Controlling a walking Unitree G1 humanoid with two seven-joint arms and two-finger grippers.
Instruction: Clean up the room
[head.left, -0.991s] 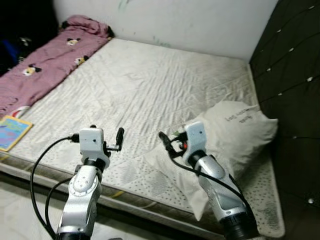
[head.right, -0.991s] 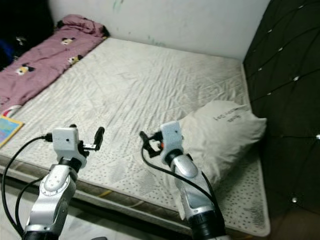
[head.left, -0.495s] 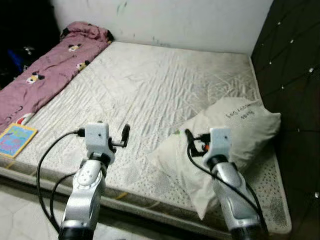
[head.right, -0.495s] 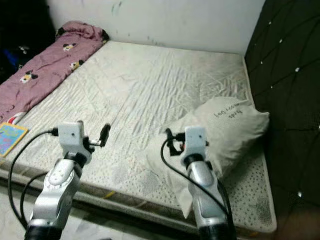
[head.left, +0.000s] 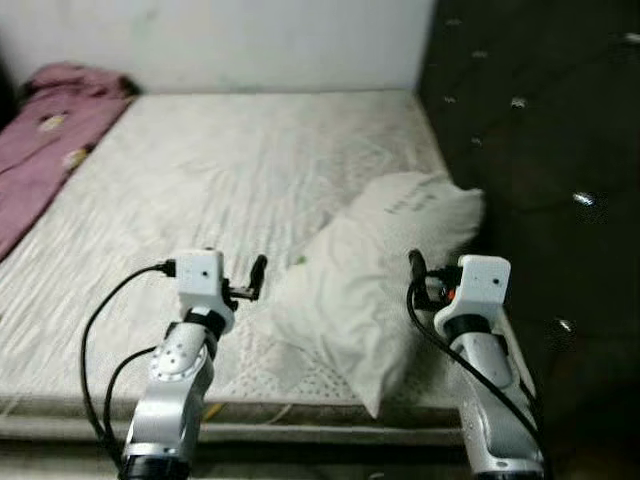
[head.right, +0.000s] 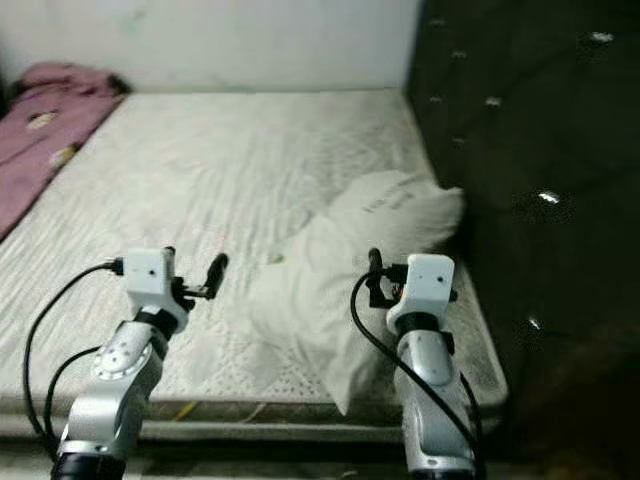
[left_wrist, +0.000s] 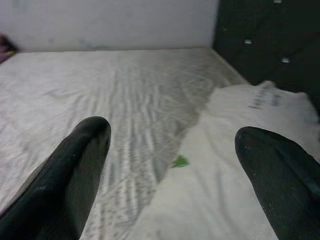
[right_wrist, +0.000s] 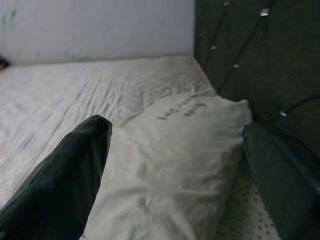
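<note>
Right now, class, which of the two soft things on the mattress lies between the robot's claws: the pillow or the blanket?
The white pillow, by the dark headboard. The pink blanket lies far off along the mattress's left edge.

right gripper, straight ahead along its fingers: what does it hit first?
Most likely the white pillow. The right gripper is open and points along the pillow toward the pale back wall. The pillow lies directly between and ahead of the fingers, though the height above it is unclear.
</note>
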